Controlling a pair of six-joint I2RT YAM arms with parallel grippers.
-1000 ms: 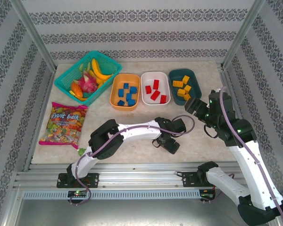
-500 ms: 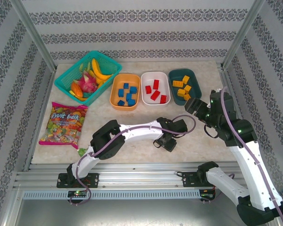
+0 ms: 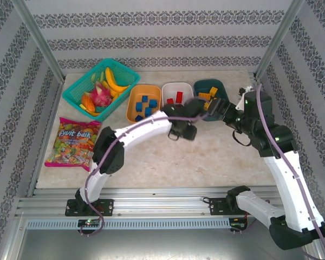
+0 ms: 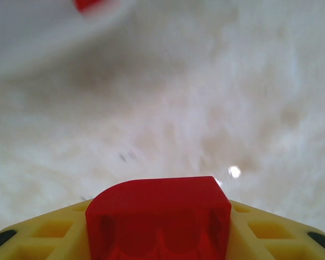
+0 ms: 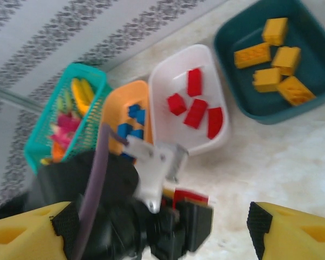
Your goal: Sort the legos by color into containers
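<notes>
My left gripper (image 3: 183, 130) is shut on a red lego (image 4: 158, 216), which shows at the bottom centre of the left wrist view between the yellow fingers (image 4: 40, 233). It hangs over the table just in front of the white tub (image 3: 173, 86), which holds several red legos (image 5: 197, 111). The orange tub (image 3: 131, 111) holds blue legos (image 3: 146, 105). The dark teal tub (image 5: 227, 49) holds orange-yellow legos (image 5: 271, 70). My right gripper (image 3: 216, 107) stands open by the teal tub's near edge, above the left gripper (image 5: 189, 216) and its red lego (image 5: 190, 196).
A teal mesh basket (image 3: 76, 92) of toy fruit stands at the back left. A candy bag (image 3: 73, 142) lies at the left, with a green scrap (image 3: 93, 174) near the front edge. The left arm (image 3: 141, 130) stretches diagonally across the table.
My left gripper has swung from the near middle of the table back towards the white tub. My right gripper has moved farther back, up to the teal tub.
</notes>
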